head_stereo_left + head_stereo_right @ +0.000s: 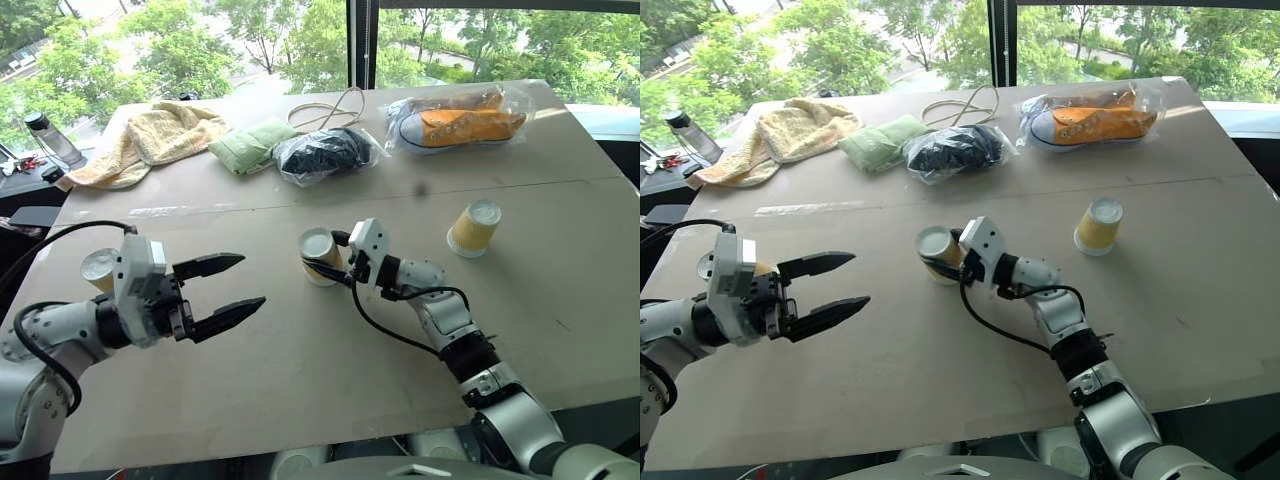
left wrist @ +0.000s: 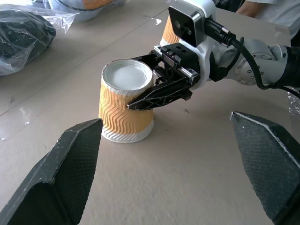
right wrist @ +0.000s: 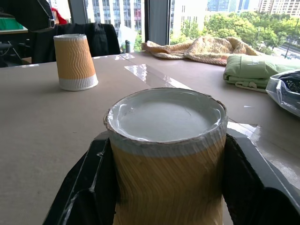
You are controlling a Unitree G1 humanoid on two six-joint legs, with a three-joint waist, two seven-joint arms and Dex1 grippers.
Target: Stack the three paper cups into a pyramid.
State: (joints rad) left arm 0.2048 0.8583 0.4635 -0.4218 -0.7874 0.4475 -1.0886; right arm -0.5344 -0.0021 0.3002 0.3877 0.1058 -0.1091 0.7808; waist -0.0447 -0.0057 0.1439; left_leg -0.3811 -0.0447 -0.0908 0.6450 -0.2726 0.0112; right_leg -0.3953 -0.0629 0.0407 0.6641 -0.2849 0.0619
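Three yellow-orange paper cups stand upside down and apart on the brown table [image 1: 300, 370]. The middle cup [image 1: 318, 246] stands on the table with my right gripper [image 1: 324, 262] half open around its ribbed side, one black finger [image 2: 159, 96] on each flank. In the right wrist view this cup [image 3: 166, 140] sits between the fingers. A second cup [image 1: 100, 267] stands at the left, just behind my left gripper [image 1: 252, 281], which hangs open and empty, pointing toward the middle cup. The third cup [image 1: 474, 228] stands alone to the right. No pyramid stands anywhere.
Along the far side of the table lie a yellow towel [image 1: 150, 140], a folded green cloth [image 1: 250, 146], a bagged black item [image 1: 322, 155], a looped cord [image 1: 330, 108] and a bagged orange shoe [image 1: 460, 125]. A bottle [image 1: 50, 138] stands beyond the left edge.
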